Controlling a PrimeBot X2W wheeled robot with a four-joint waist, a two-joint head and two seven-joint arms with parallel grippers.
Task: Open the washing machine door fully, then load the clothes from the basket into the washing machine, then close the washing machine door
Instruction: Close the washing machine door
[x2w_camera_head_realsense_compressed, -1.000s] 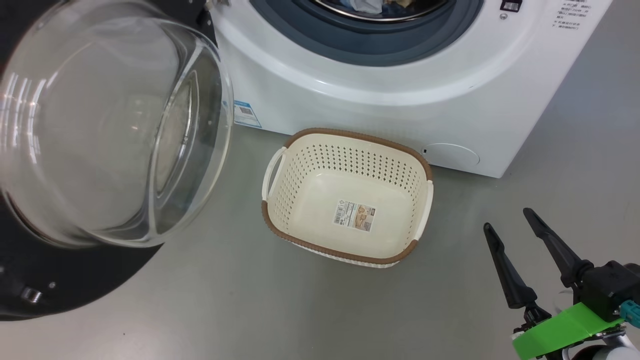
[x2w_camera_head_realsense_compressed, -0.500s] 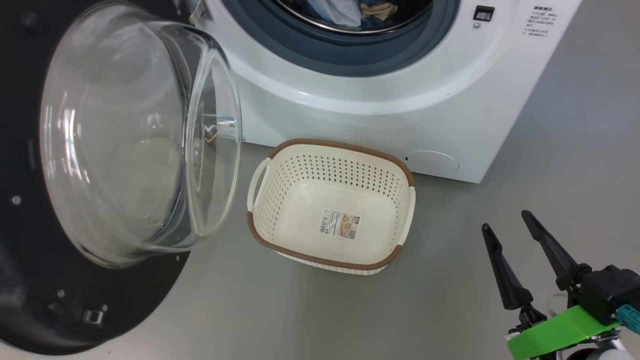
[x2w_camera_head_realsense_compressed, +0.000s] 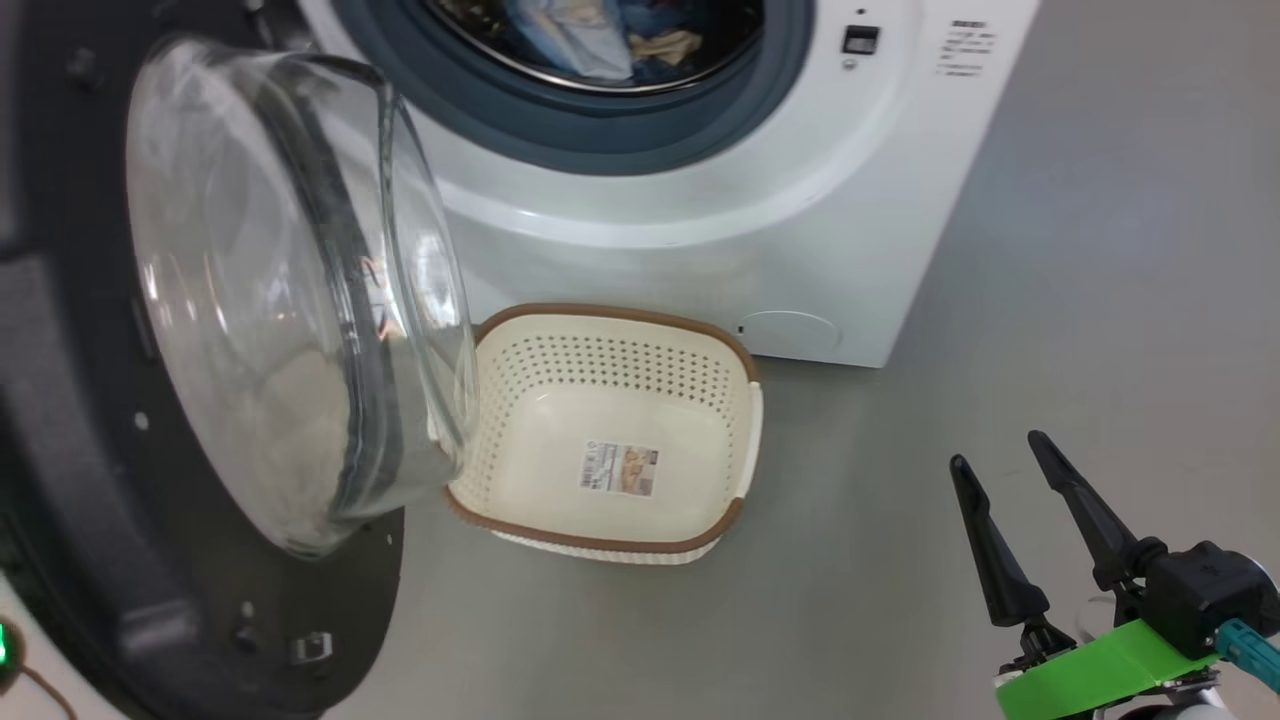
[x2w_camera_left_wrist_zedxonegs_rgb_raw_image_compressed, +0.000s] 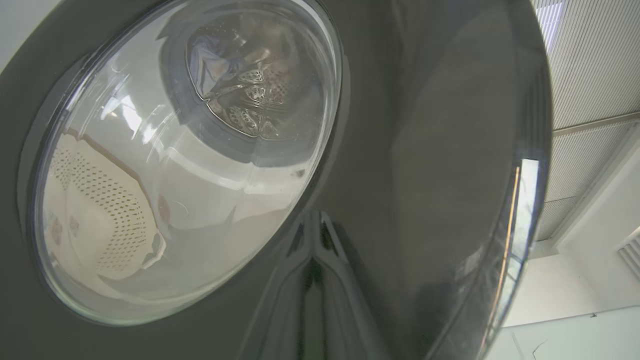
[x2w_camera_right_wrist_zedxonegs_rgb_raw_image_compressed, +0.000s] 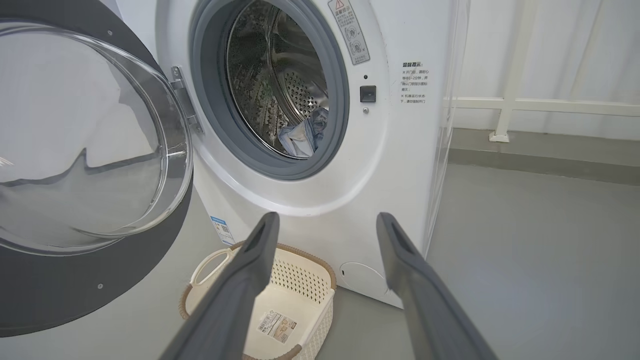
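The washing machine (x2w_camera_head_realsense_compressed: 700, 200) stands at the top with its grey gasket showing, and the clothes (x2w_camera_head_realsense_compressed: 600, 40) lie inside the drum (x2w_camera_right_wrist_zedxonegs_rgb_raw_image_compressed: 280, 75). The washing machine door (x2w_camera_head_realsense_compressed: 290, 290) hangs partly swung at the left, and its glass bowl overlaps the left edge of the basket (x2w_camera_head_realsense_compressed: 620, 315). In the basket I see just a label sticker on the bottom. My left gripper (x2w_camera_left_wrist_zedxonegs_rgb_raw_image_compressed: 314, 260) is shut, its tips against the door's glossy black outer rim (x2w_camera_left_wrist_zedxonegs_rgb_raw_image_compressed: 425, 150). My right gripper (x2w_camera_head_realsense_compressed: 997, 450) hovers open over the floor, to the right of the basket and holding nothing.
Grey floor (x2w_camera_head_realsense_compressed: 1100, 250) spreads to the right of the machine. A white wall and a low railing (x2w_camera_right_wrist_zedxonegs_rgb_raw_image_compressed: 505, 107) stand behind it. The round filter cap (x2w_camera_head_realsense_compressed: 790, 332) sits low on the machine's front, just behind the basket.
The head camera has shifted, so the scene slid left and down. The door has swung round towards the machine, its bowl now covering the basket's left edge. The right gripper has stayed open.
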